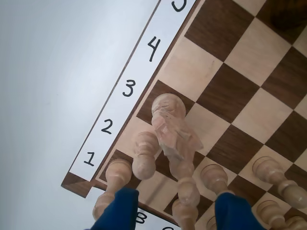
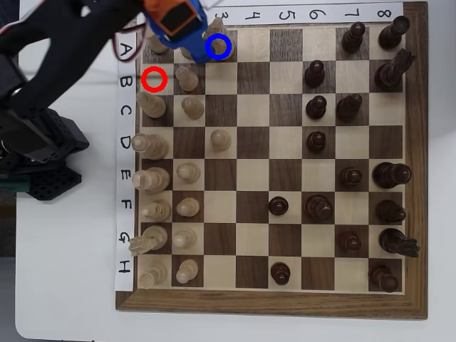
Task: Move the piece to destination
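While the gripper (image 1: 175, 211) hangs over the board's corner, wrist view shows two blue fingers (image 1: 117, 211) at bottom, spread apart w/ nothing pinched between them. Just beyond, the piece (image 1: 170, 127), a pale knight, stands on the dark sq. beside label 3, free of the jaws; pale pawns (image 1: 144, 155) crowd close on its near side. Overhead view puts the blue ring, i.e. destination (image 2: 219, 46), around that same spot, w/ the red ring (image 2: 154, 79) on an empty sq. nearby. Judgement: placement looks done; lift straight up, jaws wide, to avoid clipping the pawns.
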